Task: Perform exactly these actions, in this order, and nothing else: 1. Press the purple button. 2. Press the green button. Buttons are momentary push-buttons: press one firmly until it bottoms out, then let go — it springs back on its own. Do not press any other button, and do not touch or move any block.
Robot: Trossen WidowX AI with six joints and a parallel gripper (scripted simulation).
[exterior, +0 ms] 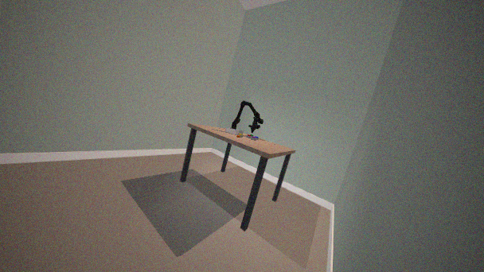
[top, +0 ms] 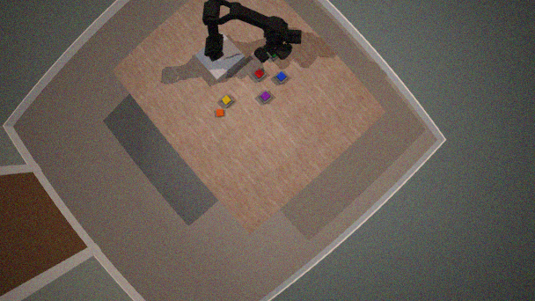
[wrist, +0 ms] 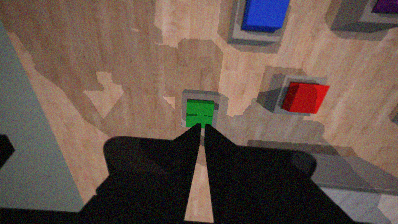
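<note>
The green button (wrist: 200, 112) (top: 274, 55) sits in its grey housing just beyond the fingertips in the wrist view; in the top view the arm partly hides it. My gripper (wrist: 202, 127) is shut with nothing between the fingers. Its tips overlap the button's near edge in the wrist view and stand above the table in the exterior view; the exact gap is too small to tell. The purple button (top: 265, 96) (wrist: 387, 6) stands away from the gripper, at the upper right corner of the wrist view, and looks raised.
The red button (top: 260, 74) (wrist: 305, 98) and the blue button (top: 281, 77) (wrist: 265, 15) stand near the green one. The yellow button (top: 226, 99) and an orange block (top: 220, 113) lie farther off. The arm's grey base plate (top: 216, 71) is beside the red button.
</note>
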